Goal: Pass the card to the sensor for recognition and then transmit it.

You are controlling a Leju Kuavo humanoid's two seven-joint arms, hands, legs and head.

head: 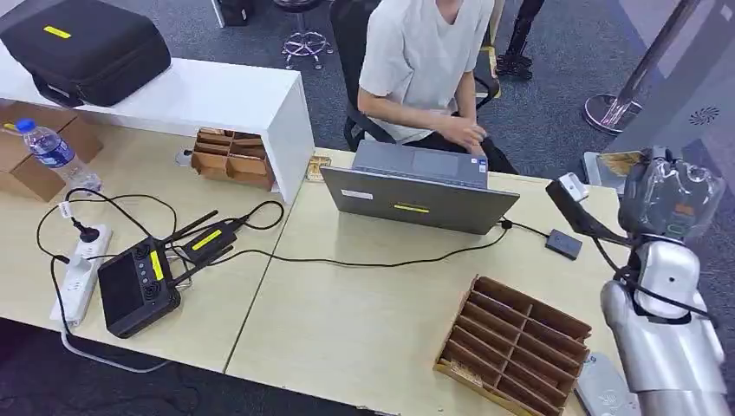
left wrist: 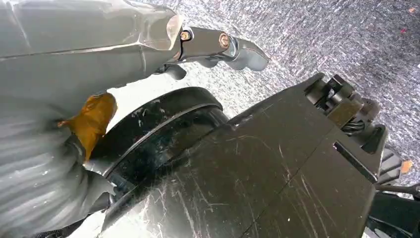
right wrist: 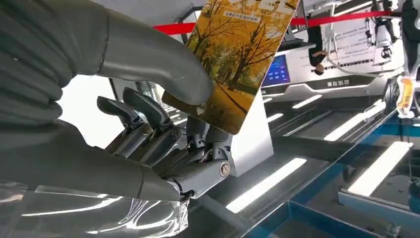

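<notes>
Right wrist view: right hand (right wrist: 163, 148) pinches the card (right wrist: 233, 54) by its lower corner, thumb on the printed face.
Thin, stiff, light and glossy, the card would likely slip or twist if knocked; a hold near the corner leaves most of its face free for the sensor. Head view shows this hand (head: 672, 195) raised past the table (head: 347, 321) edge, open air around it. Left hand (left wrist: 218, 47) hangs with fingers curled on nothing.
</notes>
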